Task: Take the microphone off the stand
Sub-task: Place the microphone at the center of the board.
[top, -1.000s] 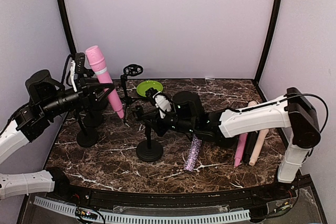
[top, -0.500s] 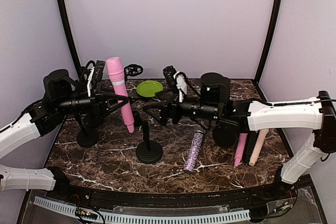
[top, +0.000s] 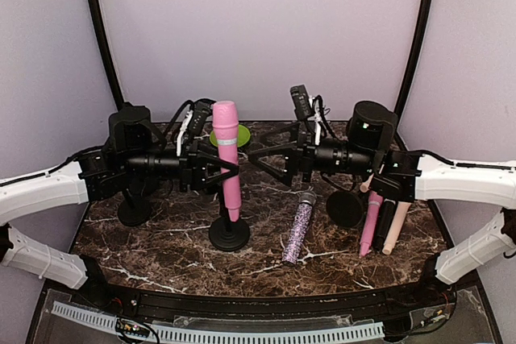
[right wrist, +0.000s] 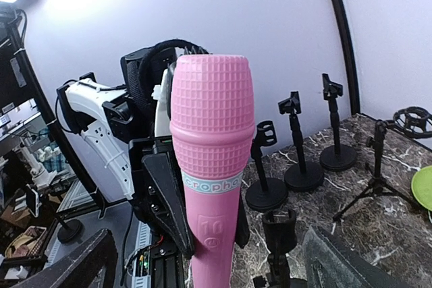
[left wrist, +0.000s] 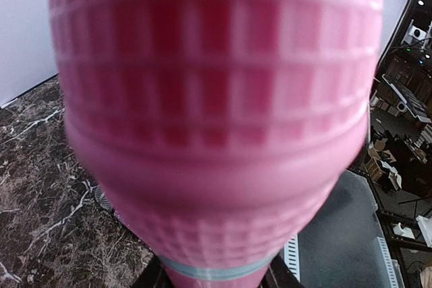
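Releases stand (top: 230,234) ahead of right gripper (top: 268,163) — fingers now spread | pinches pink microphone (top: 226,130) upright in left gripper (top: 221,169) | removal seemingly done

The left arm (top: 44,193) and the right arm (top: 459,178) reach inward, forearms roughly level, their pincers facing each other. The left pincer (top: 216,168) is clamped on the upright pink microphone (top: 226,138). Just beside it, the right pincer (top: 270,157) has its jaws spread wide and grips nothing.
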Available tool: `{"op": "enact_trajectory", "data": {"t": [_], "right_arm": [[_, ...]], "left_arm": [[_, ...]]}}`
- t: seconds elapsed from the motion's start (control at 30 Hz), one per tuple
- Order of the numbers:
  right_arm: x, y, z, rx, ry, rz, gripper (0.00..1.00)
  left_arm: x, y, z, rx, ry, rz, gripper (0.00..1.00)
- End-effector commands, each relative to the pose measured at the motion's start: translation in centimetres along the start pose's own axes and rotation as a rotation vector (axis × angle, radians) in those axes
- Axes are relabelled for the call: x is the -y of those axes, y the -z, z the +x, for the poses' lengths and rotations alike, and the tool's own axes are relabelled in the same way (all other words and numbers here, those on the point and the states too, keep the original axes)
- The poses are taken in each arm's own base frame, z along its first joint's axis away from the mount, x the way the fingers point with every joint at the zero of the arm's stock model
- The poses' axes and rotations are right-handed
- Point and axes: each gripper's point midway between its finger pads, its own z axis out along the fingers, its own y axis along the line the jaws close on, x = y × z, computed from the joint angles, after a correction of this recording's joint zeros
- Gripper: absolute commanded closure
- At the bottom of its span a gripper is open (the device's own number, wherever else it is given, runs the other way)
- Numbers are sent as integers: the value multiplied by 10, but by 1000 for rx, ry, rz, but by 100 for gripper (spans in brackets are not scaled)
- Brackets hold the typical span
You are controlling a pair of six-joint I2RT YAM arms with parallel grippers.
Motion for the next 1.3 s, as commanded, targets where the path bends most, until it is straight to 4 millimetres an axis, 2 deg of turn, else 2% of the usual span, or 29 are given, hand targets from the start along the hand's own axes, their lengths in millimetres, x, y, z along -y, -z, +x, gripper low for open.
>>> {"op": "enact_trajectory", "data": {"t": [0.0,0.03,0.07,0.1,0.13,0.17,0.2,0.23,0.3,0.33,0.37,0.4,0.43,0.47,0.5,0.53,0.57,0.6,0.63,0.67,0.7,0.87,0.97,1.27], "right_arm": [[30,35,-25,127,-26,217,4],[38,46,-26,147,-32,264,4],[44,57,-28,171,-32,308,3],[51,68,-31,193,-33,355,2],[58,80,-31,210,-36,408,1],[66,91,-31,222,-39,466,1],[75,101,-30,224,-42,525,2],[82,111,-28,223,-45,578,1],[99,127,-18,198,-60,684,1],[105,134,-14,191,-67,725,1],[109,140,-10,187,-73,757,1],[112,145,-7,182,-80,781,1],[115,148,-4,179,-84,798,1],[116,151,0,175,-90,811,1],[118,153,2,175,-94,821,1],[119,155,4,176,-101,830,1],[120,157,7,174,-104,837,1],[121,159,9,173,-109,845,1],[122,161,12,170,-114,856,1],[124,163,13,170,-118,868,1],[125,165,15,166,-122,881,1],[130,173,25,156,-138,923,1],[133,173,31,147,-150,934,1],[141,170,43,126,-187,954,1]], "left_arm": [[6,-19,-42,95,-13,-16,100],[2,-31,-34,67,6,-39,100],[-4,-36,-42,81,14,-83,100],[-10,-47,-30,41,38,-103,100],[-15,-51,-33,40,52,-138,100],[-19,-61,-24,13,71,-153,100],[-27,-64,-25,11,98,-203,100],[-34,-73,-14,-20,124,-226,100],[-51,-83,-9,-58,182,-307,100],[-70,-88,17,-143,228,-386,100],[-73,-91,11,-147,234,-409,100],[-87,-96,37,-232,265,-463,100],[-89,-100,33,-239,268,-469,100],[-95,-106,51,-298,293,-477,100],[-95,-112,49,-301,299,-466,100],[-97,-119,63,-341,324,-453,100],[-98,-125,61,-342,329,-443,100],[-101,-130,75,-382,350,-440,100],[-102,-134,75,-387,353,-438,100],[-107,-137,86,-416,366,-451,100],[-109,-138,88,-420,368,-457,100],[-121,-144,122,-499,409,-481,100],[-120,-152,141,-539,443,-444,100],[-125,-161,168,-575,470,-422,88]]}}
